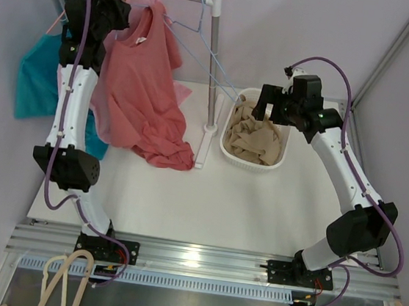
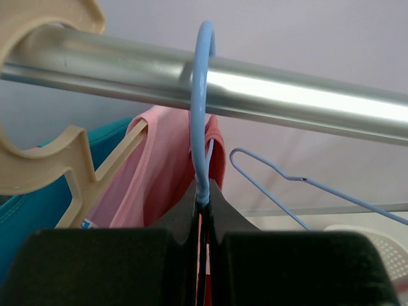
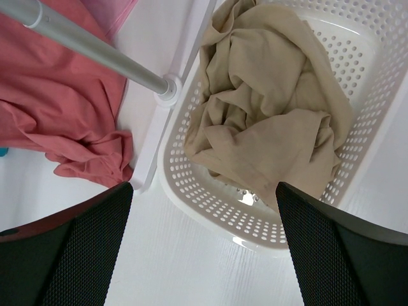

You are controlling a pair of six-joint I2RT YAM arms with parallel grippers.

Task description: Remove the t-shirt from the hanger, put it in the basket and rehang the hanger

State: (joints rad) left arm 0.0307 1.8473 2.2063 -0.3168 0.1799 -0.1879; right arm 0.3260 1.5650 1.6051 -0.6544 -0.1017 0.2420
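Observation:
A pink t-shirt (image 1: 134,93) hangs from a blue hanger (image 2: 199,102) hooked over the rack's metal rail (image 2: 287,95); its hem bunches on the table. My left gripper (image 1: 103,8) is up at the rail, shut on the blue hanger's neck (image 2: 203,191) just under the hook, with the pink collar (image 2: 166,159) right behind it. My right gripper (image 1: 269,105) is open and empty, hovering over the near rim of the white basket (image 3: 210,204). The pink shirt's hem also shows in the right wrist view (image 3: 57,108).
The basket (image 1: 228,152) holds beige cloth (image 3: 268,115). The rack's upright post (image 1: 213,65) stands between shirt and basket. An empty blue wire hanger (image 2: 287,178) and a beige hanger (image 2: 38,166) with a light pink garment (image 1: 35,82) share the rail. Spare hangers (image 1: 65,277) lie below the table.

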